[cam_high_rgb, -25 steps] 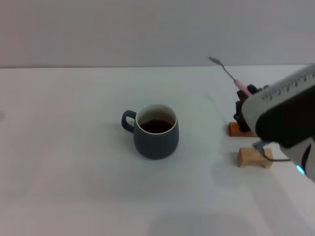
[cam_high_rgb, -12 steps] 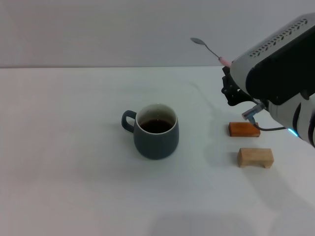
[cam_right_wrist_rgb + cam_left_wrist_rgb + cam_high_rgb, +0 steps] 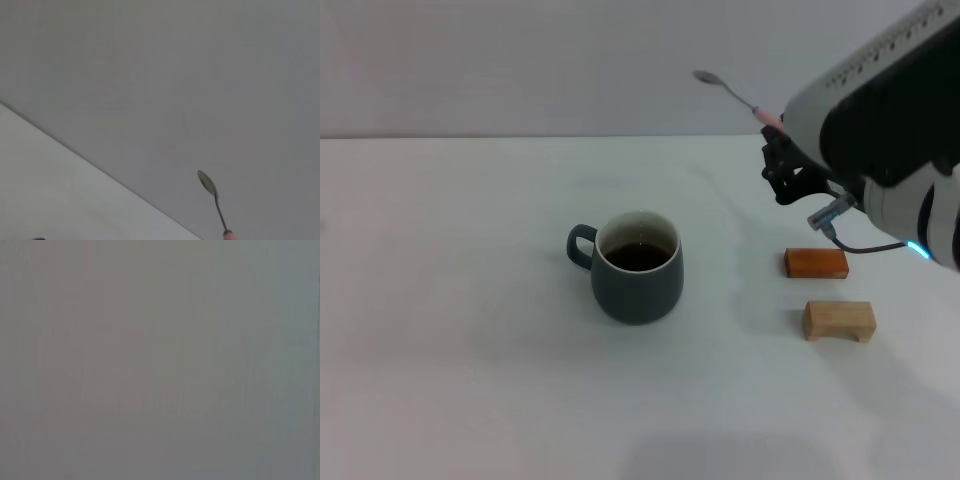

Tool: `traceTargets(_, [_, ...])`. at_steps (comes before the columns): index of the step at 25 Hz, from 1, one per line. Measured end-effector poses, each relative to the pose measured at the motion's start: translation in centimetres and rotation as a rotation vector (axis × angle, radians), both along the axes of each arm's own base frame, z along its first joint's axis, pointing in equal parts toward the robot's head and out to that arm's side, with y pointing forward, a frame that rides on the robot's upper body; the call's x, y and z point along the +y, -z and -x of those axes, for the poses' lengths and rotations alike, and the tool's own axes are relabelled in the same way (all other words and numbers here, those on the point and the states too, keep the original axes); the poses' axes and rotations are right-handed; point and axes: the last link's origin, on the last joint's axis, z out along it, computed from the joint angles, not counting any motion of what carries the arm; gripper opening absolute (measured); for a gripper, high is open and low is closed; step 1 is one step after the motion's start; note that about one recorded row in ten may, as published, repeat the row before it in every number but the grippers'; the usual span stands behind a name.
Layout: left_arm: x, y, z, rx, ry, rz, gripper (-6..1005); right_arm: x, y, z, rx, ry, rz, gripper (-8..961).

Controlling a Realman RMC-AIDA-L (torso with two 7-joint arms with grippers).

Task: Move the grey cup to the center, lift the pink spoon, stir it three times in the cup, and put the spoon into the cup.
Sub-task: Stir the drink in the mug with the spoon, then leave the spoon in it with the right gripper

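Note:
The grey cup (image 3: 638,268), dark blue-grey with dark liquid inside and its handle pointing left, stands on the white table near the middle in the head view. High above the table to its right, my right gripper (image 3: 782,160) is shut on the pink spoon (image 3: 735,95). The spoon's silver bowl points up and to the left, well clear of the cup. The right wrist view shows the pink spoon (image 3: 214,200) against the wall, bowl end out. My left gripper is out of view; its wrist view shows only a blank grey surface.
An orange-brown block (image 3: 815,263) and a pale wooden block (image 3: 838,320) lie on the table to the right of the cup, under my right arm. The table's far edge meets a plain wall.
My right gripper has risen from beside the blocks and moved left with the spoon in it. The cup and both blocks have stayed put.

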Motion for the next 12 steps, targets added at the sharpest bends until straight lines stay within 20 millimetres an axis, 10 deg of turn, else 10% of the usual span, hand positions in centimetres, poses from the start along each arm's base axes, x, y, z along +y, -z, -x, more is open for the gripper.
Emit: traceTargets(12, [0.1, 0.1, 0.0, -0.005, -0.003, 0.002, 5, 1.6, -1.1, 2.7, 0.004, 0.018, 0.141, 125])
